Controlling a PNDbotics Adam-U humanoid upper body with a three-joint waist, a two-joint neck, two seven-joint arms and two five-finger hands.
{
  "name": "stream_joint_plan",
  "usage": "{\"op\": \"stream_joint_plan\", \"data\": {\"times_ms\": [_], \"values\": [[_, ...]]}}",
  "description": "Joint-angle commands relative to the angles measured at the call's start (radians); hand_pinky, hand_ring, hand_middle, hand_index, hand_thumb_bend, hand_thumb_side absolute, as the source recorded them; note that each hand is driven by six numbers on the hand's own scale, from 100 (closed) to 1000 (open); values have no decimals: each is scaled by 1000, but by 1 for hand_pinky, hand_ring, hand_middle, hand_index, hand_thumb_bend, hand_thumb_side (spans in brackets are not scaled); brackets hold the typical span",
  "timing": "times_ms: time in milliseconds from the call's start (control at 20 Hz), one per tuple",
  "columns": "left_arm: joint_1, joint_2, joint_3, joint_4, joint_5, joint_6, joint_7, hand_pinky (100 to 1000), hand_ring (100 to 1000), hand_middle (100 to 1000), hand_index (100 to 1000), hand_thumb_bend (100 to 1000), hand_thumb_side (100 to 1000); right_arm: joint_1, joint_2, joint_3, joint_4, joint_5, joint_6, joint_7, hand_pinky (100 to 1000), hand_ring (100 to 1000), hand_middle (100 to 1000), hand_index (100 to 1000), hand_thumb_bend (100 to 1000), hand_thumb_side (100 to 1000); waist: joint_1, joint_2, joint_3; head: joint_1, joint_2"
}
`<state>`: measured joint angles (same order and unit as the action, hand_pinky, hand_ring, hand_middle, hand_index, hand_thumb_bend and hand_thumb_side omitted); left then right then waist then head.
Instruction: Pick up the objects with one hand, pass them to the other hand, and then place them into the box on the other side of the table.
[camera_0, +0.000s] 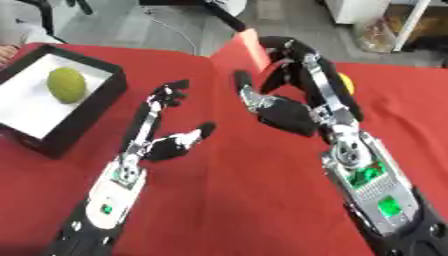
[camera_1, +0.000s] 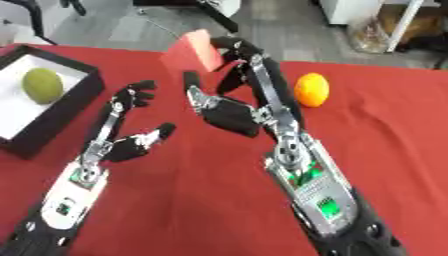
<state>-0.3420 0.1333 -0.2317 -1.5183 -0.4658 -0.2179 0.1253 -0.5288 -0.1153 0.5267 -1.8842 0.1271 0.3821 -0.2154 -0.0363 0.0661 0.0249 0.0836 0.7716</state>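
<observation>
A red-cloth-covered worktop (camera_1: 201, 200) carries everything here, and the black-walled square box with a white floor (camera_0: 83, 117) at its left side serves as the landmark. Inside that box, toward its far part, lies a round yellow-green fruit with a dull, rough skin (camera_0: 66, 85), resting on the white floor and apart from the walls.

Just to the right of the box, the left robot hand (camera_0: 166, 142) hangs above the cloth with its fingers stretched out and spread, the thumb angled away to the right; it holds nothing and touches nothing that can be seen.

Further right of the box, near the middle of the worktop, the right robot hand (camera_1: 229, 112) is raised with its fingers curled upward around a red, flat-sided block with a sharp upper corner (camera_1: 194, 50). The fingertips (camera_1: 238, 50) meet the block's right edge, while the thumb stands lower on the left; the block is lifted clear of the cloth and tilted. How much of the block the palm supports cannot be told.

Well to the right of the box, beyond the right forearm, a smooth round orange fruit (camera_1: 311, 90) sits on the cloth, close beside the arm; in the left eye view the arm hides most of it.
</observation>
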Motion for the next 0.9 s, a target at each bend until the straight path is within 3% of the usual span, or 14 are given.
{"op": "stream_joint_plan", "data": {"times_ms": [50, 450, 900], "values": [[-23, -12, -19, -12, -37, -32, 88, 782, 792, 811, 903, 684, 566, -21, 3, 24, -26, -82, 15, -4, 559, 443, 422, 560, 100, 222, 4, 9, 1, 4, -2], [-18, -26, -46, -11, -139, -72, 190, 789, 795, 815, 902, 710, 534, -25, 1, 56, -19, -180, 33, 12, 559, 442, 422, 561, 100, 220, 5, 12, 0, -16, -2], [-13, -34, -50, -12, -134, -73, 249, 783, 786, 811, 897, 660, 539, -18, -1, 88, 16, -265, 48, 9, 554, 438, 418, 557, 100, 203, 3, 13, 2, -28, -2]]}}
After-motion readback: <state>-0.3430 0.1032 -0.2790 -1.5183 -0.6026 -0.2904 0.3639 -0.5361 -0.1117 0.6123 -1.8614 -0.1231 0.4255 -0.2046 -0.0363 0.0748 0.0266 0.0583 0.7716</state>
